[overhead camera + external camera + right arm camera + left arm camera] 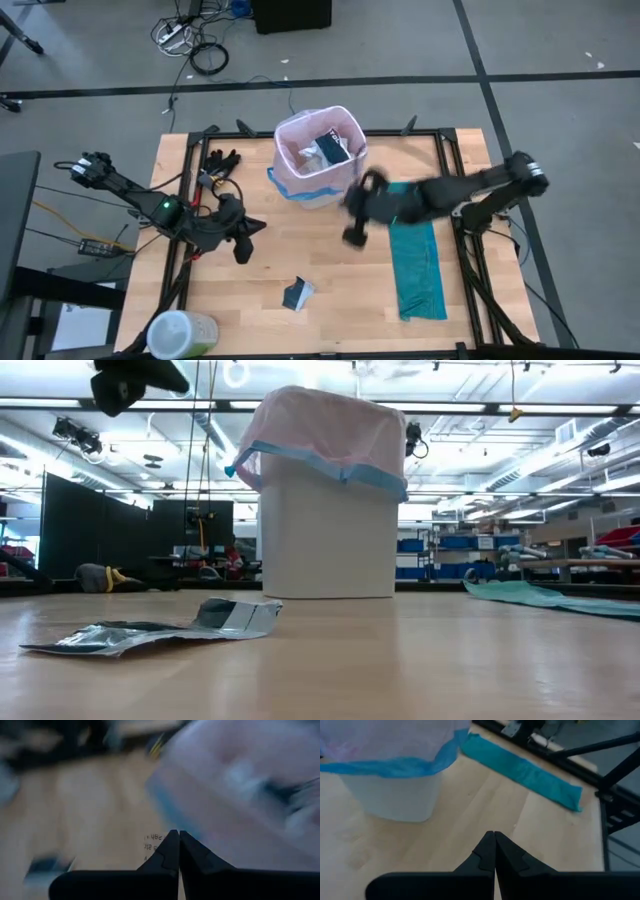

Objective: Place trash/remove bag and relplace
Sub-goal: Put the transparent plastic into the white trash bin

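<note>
A white bin (318, 160) stands at the table's far middle, lined with the pale pink bag (320, 430), whose blue band (395, 766) hangs over the rim. Trash (328, 148) lies inside it. One black-and-white packet (297, 293) lies flat on the table near the front; it also shows in the low view (160, 630). My left gripper (246, 238) is shut and empty, left of the bin; its shut tips show in the left wrist view (495, 840). My right gripper (358, 207) is shut and empty, at the bin's near right side; its shut tips show in the right wrist view (178, 837).
A teal-green plastic bag (416, 265) lies flat in a long strip on the table's right side. A green-and-white tub (180, 335) sits at the near left corner. Black frame rails (190, 160) run along the table's left and right edges.
</note>
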`<action>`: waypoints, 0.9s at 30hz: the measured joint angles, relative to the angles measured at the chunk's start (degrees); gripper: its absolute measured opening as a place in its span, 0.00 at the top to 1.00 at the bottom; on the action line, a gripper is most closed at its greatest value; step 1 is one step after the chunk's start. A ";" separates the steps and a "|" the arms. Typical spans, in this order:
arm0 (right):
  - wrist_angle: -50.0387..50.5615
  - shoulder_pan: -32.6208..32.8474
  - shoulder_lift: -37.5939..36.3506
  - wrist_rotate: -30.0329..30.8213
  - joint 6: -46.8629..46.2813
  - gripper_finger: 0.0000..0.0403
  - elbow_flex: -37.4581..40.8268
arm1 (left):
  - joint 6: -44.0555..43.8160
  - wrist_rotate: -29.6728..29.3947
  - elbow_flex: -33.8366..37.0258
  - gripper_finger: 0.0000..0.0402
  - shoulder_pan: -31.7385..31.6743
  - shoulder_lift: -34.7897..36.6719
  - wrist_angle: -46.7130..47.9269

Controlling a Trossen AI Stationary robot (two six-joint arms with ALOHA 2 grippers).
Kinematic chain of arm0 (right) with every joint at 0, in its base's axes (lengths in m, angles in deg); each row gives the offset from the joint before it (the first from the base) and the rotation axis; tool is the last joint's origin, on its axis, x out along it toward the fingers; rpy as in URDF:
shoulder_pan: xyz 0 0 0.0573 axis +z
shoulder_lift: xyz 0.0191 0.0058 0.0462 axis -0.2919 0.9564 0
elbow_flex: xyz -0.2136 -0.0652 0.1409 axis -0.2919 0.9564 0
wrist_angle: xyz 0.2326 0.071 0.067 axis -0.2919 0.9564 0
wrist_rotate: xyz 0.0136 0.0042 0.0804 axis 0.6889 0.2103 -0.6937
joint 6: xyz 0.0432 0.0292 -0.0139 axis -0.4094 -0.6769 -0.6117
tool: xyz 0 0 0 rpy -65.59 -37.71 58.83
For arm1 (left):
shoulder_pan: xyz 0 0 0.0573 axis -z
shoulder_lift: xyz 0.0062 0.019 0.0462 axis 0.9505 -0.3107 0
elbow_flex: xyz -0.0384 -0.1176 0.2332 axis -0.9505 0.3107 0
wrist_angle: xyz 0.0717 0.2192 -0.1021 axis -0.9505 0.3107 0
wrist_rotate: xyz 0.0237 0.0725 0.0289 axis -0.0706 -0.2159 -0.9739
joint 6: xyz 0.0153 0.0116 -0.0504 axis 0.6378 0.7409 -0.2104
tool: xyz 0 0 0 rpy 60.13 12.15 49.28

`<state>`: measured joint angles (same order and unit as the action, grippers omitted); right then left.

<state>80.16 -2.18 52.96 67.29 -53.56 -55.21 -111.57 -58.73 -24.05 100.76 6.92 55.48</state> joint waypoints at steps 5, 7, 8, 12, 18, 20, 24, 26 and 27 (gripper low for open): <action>-8.22 -8.73 -4.85 0.49 8.37 1.00 -0.04 | 5.94 -0.54 0.00 0.98 -0.02 0.07 -6.69; -9.87 -11.99 -5.75 -0.28 10.33 1.00 -0.04 | 8.07 -0.72 0.00 0.98 -0.07 0.07 -9.68; -10.07 -13.56 -5.96 -1.18 10.95 1.00 -0.04 | 8.95 -1.03 0.00 0.98 -0.11 0.07 -11.23; -9.21 -19.63 -5.01 -7.32 12.05 1.00 -0.04 | 10.29 -1.41 0.00 0.98 -1.34 0.07 -16.82; -9.06 -26.28 -1.30 -16.26 17.81 1.00 -0.01 | 10.26 -4.32 0.00 0.98 -5.34 0.07 -23.37; -9.57 -27.95 -0.04 -18.82 19.33 1.00 -0.01 | 10.31 -4.96 0.00 0.98 -6.95 0.07 -25.91; -9.89 -30.09 1.73 -24.44 22.76 0.96 -0.01 | 12.24 -5.54 0.00 0.98 -10.48 0.07 -28.19; -10.08 -30.69 1.93 -26.42 23.88 0.91 -0.01 | 12.80 -5.53 0.00 0.98 -11.98 0.07 -28.65; -10.26 -30.86 1.93 -26.73 24.15 0.88 0.01 | 12.80 -5.53 0.00 0.98 -12.56 0.07 -28.99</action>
<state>69.90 -33.04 54.89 40.57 -29.41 -55.20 -98.77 -64.26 -24.05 88.20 6.98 26.48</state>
